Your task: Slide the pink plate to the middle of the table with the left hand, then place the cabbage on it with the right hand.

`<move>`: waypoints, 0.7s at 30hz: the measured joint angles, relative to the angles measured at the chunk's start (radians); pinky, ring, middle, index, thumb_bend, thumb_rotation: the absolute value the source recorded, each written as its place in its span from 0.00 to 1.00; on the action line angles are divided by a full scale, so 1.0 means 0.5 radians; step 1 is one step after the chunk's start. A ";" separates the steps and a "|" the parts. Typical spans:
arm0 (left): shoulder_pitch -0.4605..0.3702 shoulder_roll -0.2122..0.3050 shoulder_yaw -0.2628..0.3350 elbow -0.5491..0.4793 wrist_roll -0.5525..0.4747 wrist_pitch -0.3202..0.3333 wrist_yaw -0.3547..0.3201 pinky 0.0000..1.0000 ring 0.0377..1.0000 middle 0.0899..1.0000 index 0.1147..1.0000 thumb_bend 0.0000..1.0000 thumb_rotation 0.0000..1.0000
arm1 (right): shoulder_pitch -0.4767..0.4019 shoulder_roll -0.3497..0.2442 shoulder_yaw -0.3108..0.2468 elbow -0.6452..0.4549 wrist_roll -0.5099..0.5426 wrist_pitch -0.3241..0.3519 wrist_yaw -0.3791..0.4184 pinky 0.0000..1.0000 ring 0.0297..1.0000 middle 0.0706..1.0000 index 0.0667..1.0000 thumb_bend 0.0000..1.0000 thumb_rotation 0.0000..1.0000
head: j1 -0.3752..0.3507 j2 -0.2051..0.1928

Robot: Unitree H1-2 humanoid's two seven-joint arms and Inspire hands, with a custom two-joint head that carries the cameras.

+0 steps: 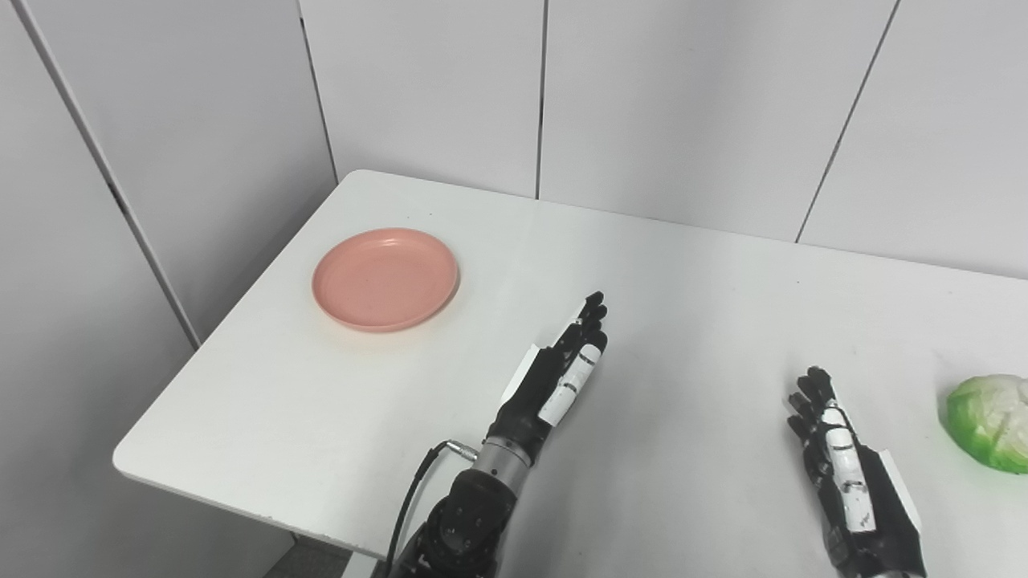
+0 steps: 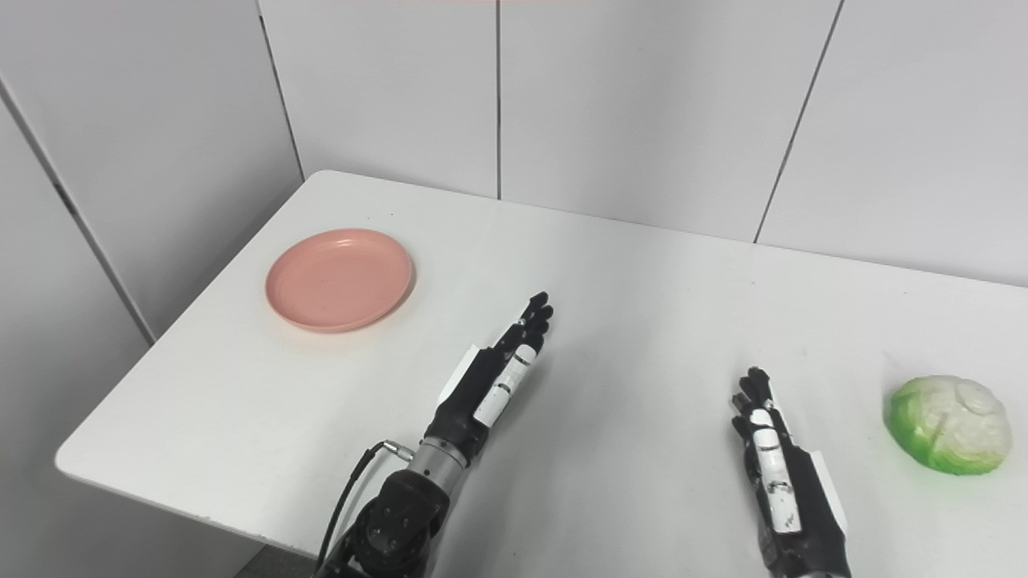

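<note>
A pink plate (image 1: 385,278) lies empty near the table's far left corner. A green and white cabbage (image 2: 949,425) lies on the table at the right. My left hand (image 1: 562,365) is open and empty, fingers stretched out straight, over the middle of the table, to the right of and nearer than the plate. My right hand (image 1: 835,449) is open and empty, fingers stretched out, to the left of the cabbage and apart from it.
The white table (image 1: 683,305) stands against grey wall panels at the back and left. Its left edge and front left corner (image 1: 128,461) are in view. A black cable (image 1: 405,506) hangs by my left wrist.
</note>
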 measured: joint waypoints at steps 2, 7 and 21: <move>0.037 0.003 -0.004 -0.074 -0.001 0.066 -0.014 0.99 1.00 0.99 0.97 0.41 1.00 | 0.001 0.000 0.000 -0.002 0.005 0.004 0.000 1.00 1.00 1.00 1.00 0.08 1.00 | 0.000 0.000; 0.086 0.029 0.004 -0.210 -0.078 0.174 -0.071 1.00 0.99 1.00 0.98 0.38 1.00 | 0.001 0.000 -0.001 -0.003 0.005 0.005 -0.001 1.00 1.00 1.00 1.00 0.10 1.00 | 0.009 0.009; -0.238 0.122 0.298 -0.568 -0.356 0.484 -0.086 0.97 0.93 0.92 0.90 0.51 1.00 | 0.000 -0.006 -0.005 -0.004 0.014 0.005 0.003 1.00 1.00 1.00 1.00 0.08 1.00 | 0.074 0.000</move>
